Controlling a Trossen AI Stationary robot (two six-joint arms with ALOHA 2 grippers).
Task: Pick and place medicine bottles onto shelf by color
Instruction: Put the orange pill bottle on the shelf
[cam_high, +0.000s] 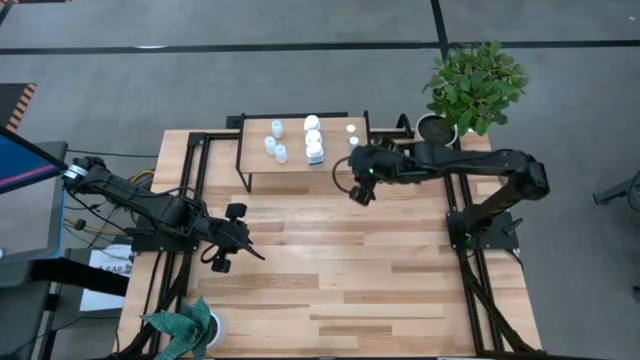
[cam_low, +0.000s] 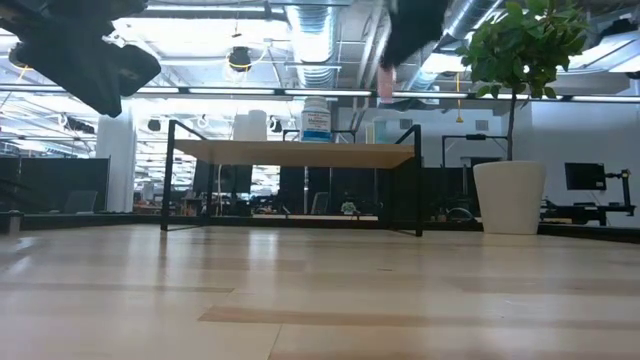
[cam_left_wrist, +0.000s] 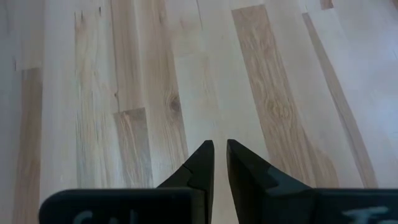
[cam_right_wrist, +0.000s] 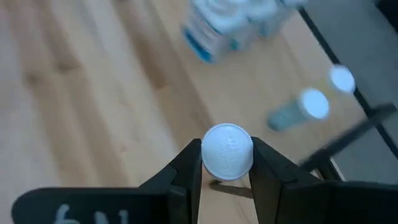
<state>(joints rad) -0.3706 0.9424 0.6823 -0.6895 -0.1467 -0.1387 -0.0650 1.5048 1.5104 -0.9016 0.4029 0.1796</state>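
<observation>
White-capped medicine bottle pinched upright between right gripper fingers, carried over shelf right end, near two small bottles. Long axis vertical; placement judged straight down. Left gripper closed, nothing held, parked well apart over table.

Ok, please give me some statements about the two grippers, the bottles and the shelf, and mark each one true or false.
1. The right gripper is shut on a white-capped bottle. True.
2. The left gripper holds a bottle. False: it is shut on nothing, over bare table.
3. Several bottles already stand on the shelf. True.
4. The shelf stands in the middle of the table. False: it stands at the far edge, near the potted plant.
5. The right gripper hovers over the table's near edge. False: it is beside the shelf's right end.
</observation>
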